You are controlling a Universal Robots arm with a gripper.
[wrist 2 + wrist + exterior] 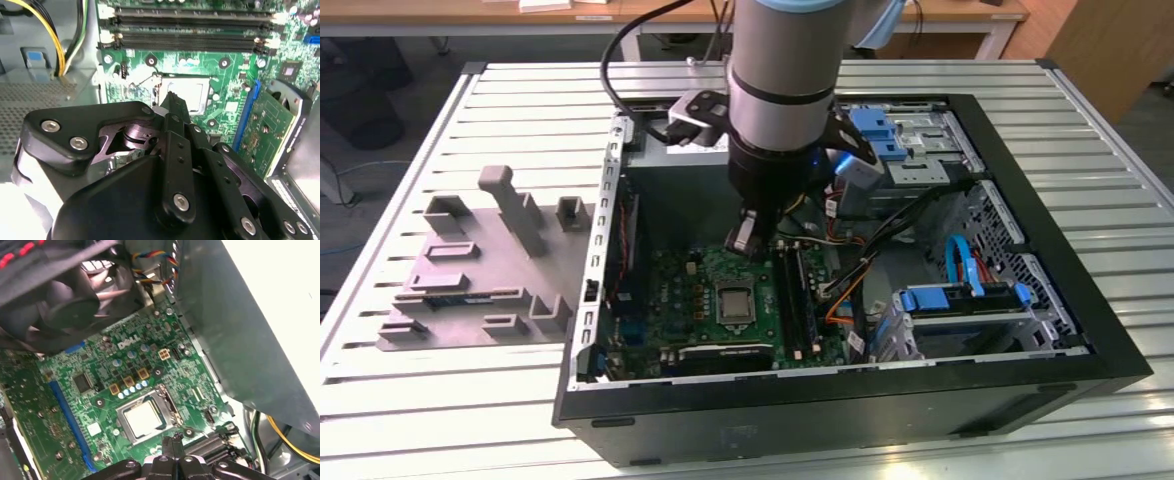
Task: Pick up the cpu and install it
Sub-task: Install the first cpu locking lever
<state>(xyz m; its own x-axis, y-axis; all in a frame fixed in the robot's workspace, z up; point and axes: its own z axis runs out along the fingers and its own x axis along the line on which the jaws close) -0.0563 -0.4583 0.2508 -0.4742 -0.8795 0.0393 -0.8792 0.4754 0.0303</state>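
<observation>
The cpu (142,417) is a small pale silvery square lying flat inside the dark socket frame (169,405) on the green motherboard (100,390). In the second wrist view the cpu (194,91) sits just beyond my fingertips, partly hidden by them. My gripper (172,442) hovers a short way above the board beside the socket, its two fingers pressed together with nothing between them. In the exterior view the gripper (743,240) hangs inside the open computer case, just above the socket frame (731,301).
The open black case (1067,300) holds cables, blue drive brackets (961,298) and memory slots (185,30). A black fan (65,305) and the grey power-supply box (240,340) flank the socket. A grey tray with upright posts (480,290) lies on the slatted table at the exterior view's left.
</observation>
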